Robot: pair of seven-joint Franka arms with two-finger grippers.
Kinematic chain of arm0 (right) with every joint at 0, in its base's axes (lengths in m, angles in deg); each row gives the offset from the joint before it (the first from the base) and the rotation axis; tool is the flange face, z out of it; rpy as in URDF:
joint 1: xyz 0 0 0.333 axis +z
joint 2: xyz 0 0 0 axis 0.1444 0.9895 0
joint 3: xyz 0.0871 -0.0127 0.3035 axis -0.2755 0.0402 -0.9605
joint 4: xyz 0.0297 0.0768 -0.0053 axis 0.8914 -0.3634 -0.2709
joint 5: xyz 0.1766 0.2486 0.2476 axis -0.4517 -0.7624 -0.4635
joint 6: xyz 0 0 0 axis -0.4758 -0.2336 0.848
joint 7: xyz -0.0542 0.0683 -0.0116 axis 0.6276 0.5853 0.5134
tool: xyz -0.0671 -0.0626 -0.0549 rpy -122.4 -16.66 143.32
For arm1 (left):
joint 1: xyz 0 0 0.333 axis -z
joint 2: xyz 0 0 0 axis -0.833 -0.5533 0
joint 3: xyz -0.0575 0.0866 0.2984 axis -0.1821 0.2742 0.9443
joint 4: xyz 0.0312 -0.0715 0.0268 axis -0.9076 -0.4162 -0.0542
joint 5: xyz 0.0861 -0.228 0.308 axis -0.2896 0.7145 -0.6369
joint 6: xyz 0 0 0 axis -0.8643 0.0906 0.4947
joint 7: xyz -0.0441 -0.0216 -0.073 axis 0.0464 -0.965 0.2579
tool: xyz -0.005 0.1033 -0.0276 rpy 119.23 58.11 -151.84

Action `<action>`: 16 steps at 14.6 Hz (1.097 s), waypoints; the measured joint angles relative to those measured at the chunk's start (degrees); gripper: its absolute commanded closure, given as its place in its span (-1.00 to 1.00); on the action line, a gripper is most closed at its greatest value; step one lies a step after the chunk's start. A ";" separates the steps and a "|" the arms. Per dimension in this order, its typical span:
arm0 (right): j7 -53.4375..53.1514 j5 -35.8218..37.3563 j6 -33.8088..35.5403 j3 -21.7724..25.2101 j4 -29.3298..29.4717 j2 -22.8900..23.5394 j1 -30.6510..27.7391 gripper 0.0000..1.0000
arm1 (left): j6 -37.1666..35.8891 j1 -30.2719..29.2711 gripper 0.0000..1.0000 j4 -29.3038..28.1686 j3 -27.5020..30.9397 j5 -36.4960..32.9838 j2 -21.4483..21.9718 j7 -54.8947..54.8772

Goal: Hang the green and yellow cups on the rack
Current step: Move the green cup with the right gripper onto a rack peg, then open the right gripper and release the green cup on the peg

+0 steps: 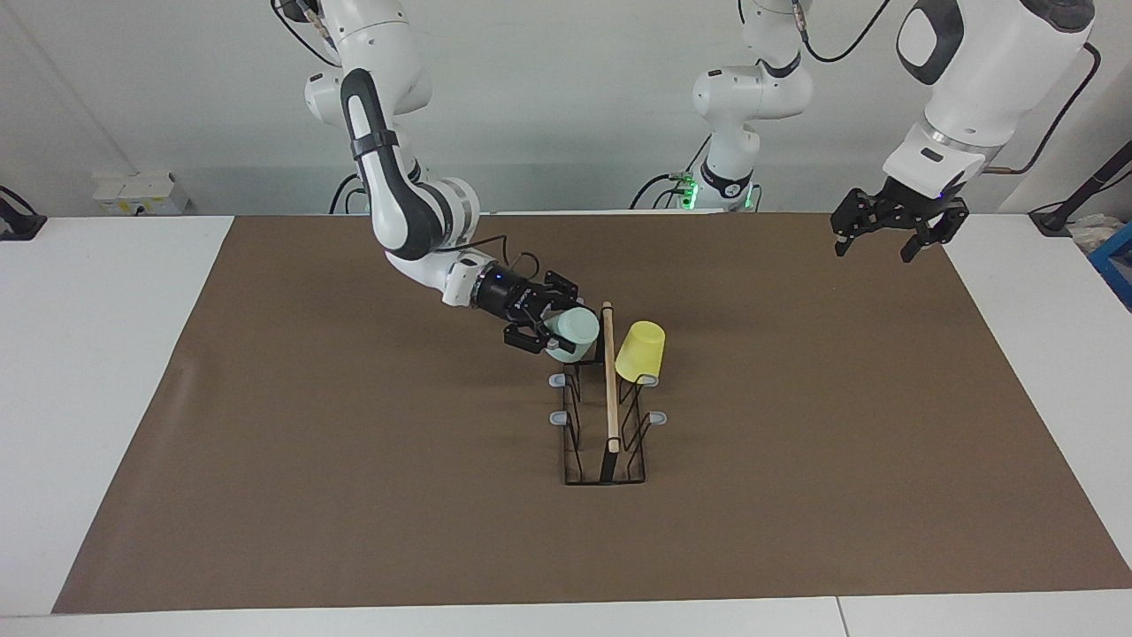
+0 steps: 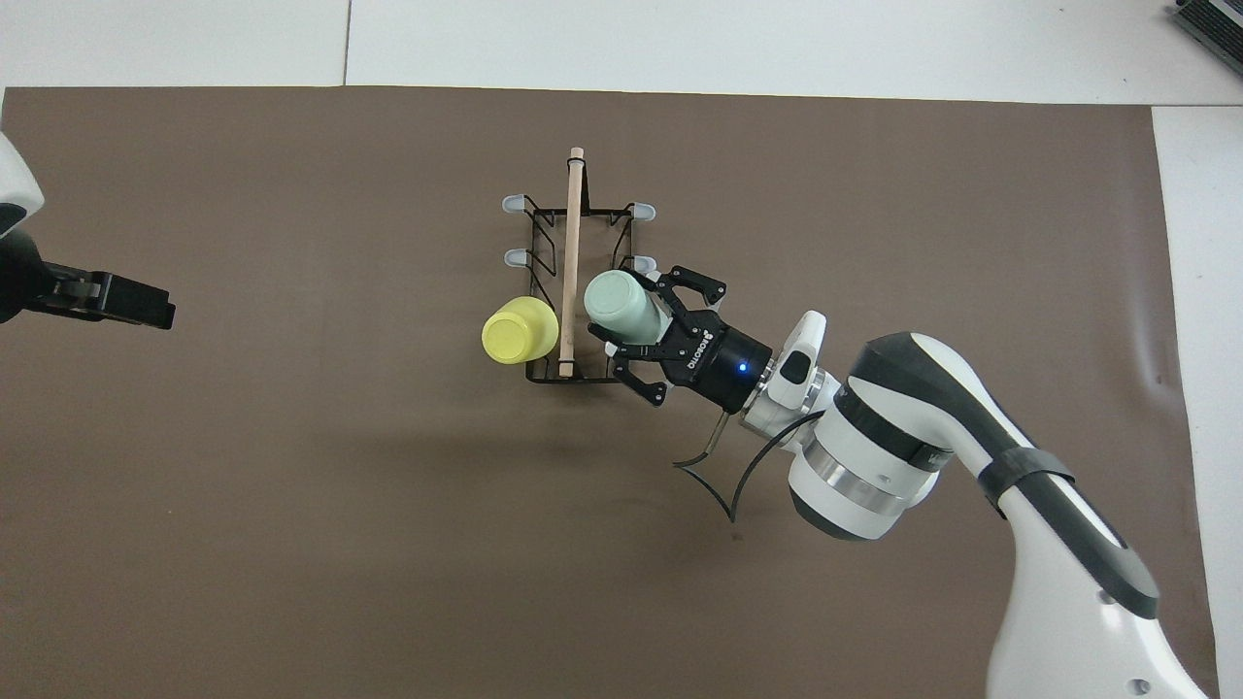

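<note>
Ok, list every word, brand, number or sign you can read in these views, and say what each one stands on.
"ROBOTIQ": white letters on the black body of the right end effector, seen upside down in the overhead view; it is shut on the green cup.
Left end effector: no lettering readable.
Yellow cup, rack, brown mat: no text or signs seen.

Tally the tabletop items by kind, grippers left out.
Cups: 2, the yellow cup upside down on the rack and the green cup held over it
Racks: 1, the rack
Mats: 1, the brown mat
Total: 4
</note>
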 measured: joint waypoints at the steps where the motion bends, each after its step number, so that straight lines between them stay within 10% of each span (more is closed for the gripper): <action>1: 0.12 -0.56 1.12 0.00 -0.39 0.14 0.00 0.92 | -0.01 0.00 -1.00 0.00 0.00 -0.03 0.00 0.00; 4: 1.68 -2.18 3.75 0.01 -2.62 1.22 -0.06 0.68 | -0.07 0.01 -1.00 0.00 -0.09 -0.04 0.00 0.00; 6: 1.87 -2.21 4.02 0.08 -3.63 1.50 -0.11 0.09 | -0.08 0.10 -1.00 0.00 -0.26 -0.04 0.01 0.00; 8: 1.87 -2.23 4.02 0.14 -3.93 1.50 -0.14 -0.97 | -0.10 0.10 -1.00 0.00 -0.25 -0.04 0.06 0.00; 16: 1.04 -2.38 0.89 0.25 -3.79 -0.21 -0.25 -1.00 | -0.20 0.80 -1.00 -0.05 -0.15 -0.06 0.26 0.00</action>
